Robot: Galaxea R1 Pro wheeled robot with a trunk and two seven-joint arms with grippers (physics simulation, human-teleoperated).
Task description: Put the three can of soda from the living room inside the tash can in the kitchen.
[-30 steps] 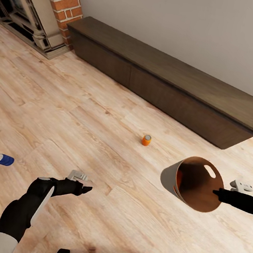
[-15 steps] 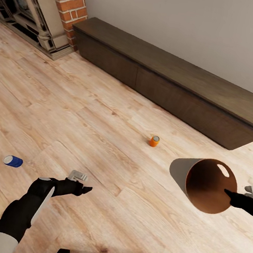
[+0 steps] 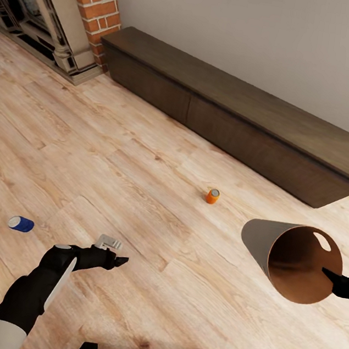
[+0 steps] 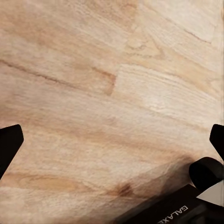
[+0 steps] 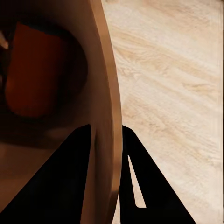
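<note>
- Bin [image 3: 275, 249], pinched at its rim by the right gripper [image 3: 331, 276], has swung further right, holding an orange can [image 5: 32, 70].
- Left gripper [image 3: 113, 250] hangs wide open, empty.
- Second orange can [image 3: 212, 196] and blue can [image 3: 21, 224] await on the floor [image 3: 115, 160].

Left claw [image 3: 113, 249] spread; right claw [image 5: 108, 140] pinched closed.

Head view high over floor [image 3: 144, 153]; wrist views close, downward.

Home living room, brick fireplace [image 3: 90, 2], long low cabinet [image 3: 238, 117], wood floor [image 3: 113, 177]
</note>
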